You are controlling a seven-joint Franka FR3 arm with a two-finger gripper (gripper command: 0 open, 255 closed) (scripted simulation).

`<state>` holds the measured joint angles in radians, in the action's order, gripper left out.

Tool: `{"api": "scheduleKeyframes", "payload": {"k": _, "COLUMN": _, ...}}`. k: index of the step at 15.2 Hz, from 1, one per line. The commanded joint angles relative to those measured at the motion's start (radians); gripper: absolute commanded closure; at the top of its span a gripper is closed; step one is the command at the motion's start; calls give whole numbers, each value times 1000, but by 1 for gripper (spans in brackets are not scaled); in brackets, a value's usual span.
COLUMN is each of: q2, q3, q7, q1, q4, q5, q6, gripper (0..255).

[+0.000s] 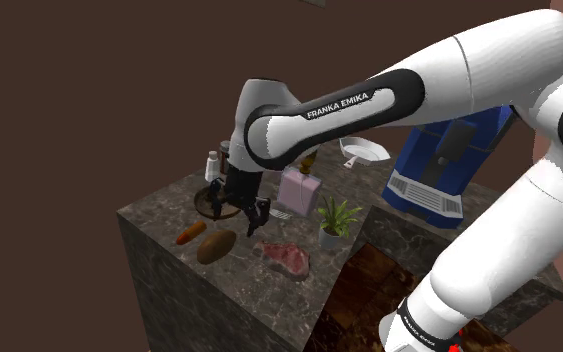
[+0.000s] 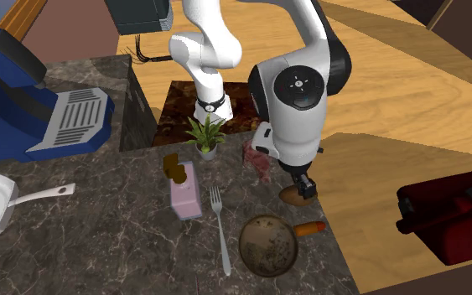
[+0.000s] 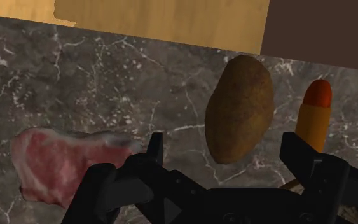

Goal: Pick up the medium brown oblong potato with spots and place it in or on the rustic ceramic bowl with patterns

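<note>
A: Where's the potato (image 3: 240, 108)?
B: On the counter (image 3: 107, 76), nr its edge. Carrot (image 3: 316, 114) just beside it, meat (image 3: 63, 162) on the other side. Gripper (image 3: 225, 145) hangs over it, fingers spread, nothing held.
A: Best approach?
B: Prob. drop straight, pinch across the narrow width w/o nudging the carrot. Bowl (image 2: 267, 245) sits nr the same edge.

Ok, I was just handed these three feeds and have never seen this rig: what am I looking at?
It is one white robot arm on a stand. The shoulder view looks from beside it, the second exterior view from across the counter, the wrist view along its black end effector. On the counter lie a brown potato, an orange carrot-like piece, raw meat, a patterned bowl, a fork, a pink box and a potted plant. The end effector is open over the potato; nothing is held.
</note>
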<state>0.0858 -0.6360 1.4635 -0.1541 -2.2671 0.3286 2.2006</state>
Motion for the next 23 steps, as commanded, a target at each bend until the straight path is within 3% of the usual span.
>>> {"api": "scheduleKeyframes", "payload": {"k": 1, "q2": -96, "q3": -21, "q7": 130, "q1": -3, "q4": 42, "q5": -44, "q6": 49, "gripper": 0}}
{"api": "scheduleKeyframes", "payload": {"k": 2, "q2": -144, "q3": -23, "q7": 191, "q1": 0, "q4": 64, "q5": -70, "q6": 71, "gripper": 0}}
{"api": "scheduleKeyframes", "payload": {"k": 10, "q2": -224, "q3": -21, "q7": 225, "q1": 27, "q4": 33, "q5": -115, "q6": 177, "gripper": 0}}
{"api": "scheduleKeyframes", "payload": {"k": 18, "q2": -224, "q3": -21, "q7": 225, "q1": 28, "q4": 33, "q5": -115, "q6": 177, "gripper": 0}}
{"api": "scheduleKeyframes", "payload": {"k": 19, "q2": -224, "q3": -21, "q7": 225, "q1": 28, "q4": 33, "q5": -115, "q6": 177, "gripper": 255}}
{"api": "scheduleKeyframes", "payload": {"k": 23, "q2": -224, "q3": -21, "q7": 225, "q1": 28, "q4": 33, "q5": -115, "q6": 177, "gripper": 255}}
